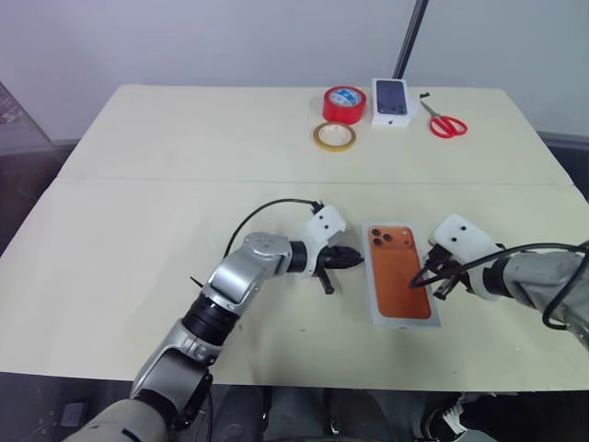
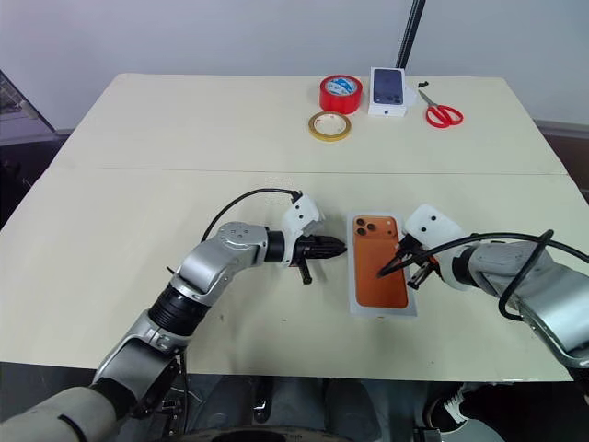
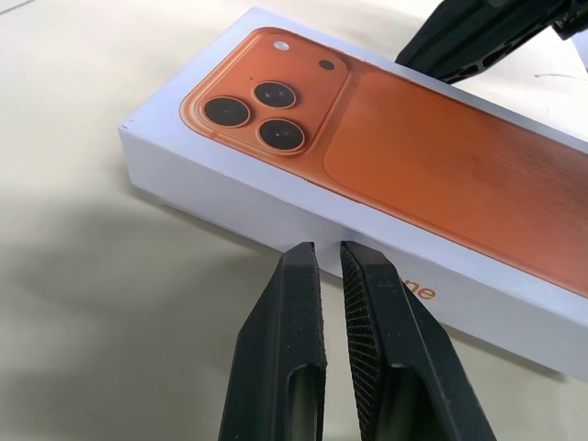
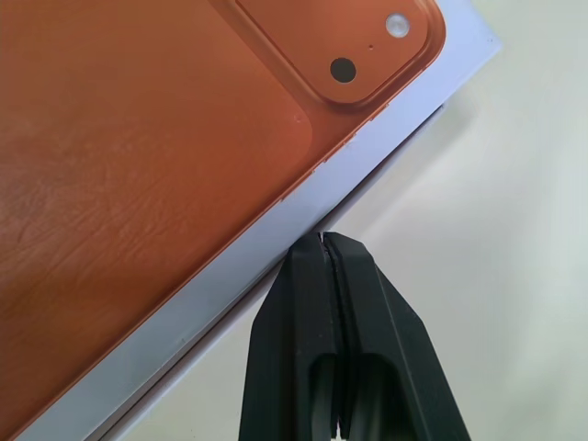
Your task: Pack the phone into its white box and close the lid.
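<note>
The orange phone (image 1: 398, 273) is a picture, camera block at the far end, on the lid of the white box (image 1: 405, 322) on the table's near right. My left gripper (image 1: 361, 259) is shut and empty. It points sideways at the box's left long wall (image 3: 230, 193), a short way off it. My right gripper (image 1: 412, 284) is shut with nothing in it. Its tip (image 4: 322, 237) sits at the right long edge of the box (image 4: 230, 276), next to the phone (image 4: 138, 138) picture. I cannot tell whether it touches.
At the table's far side stand a red tape roll (image 1: 345, 104), a yellowish tape ring (image 1: 333, 137), a small white box with a dark phone picture (image 1: 390, 101) and red scissors (image 1: 446, 123). A black pole (image 1: 411, 37) rises behind them.
</note>
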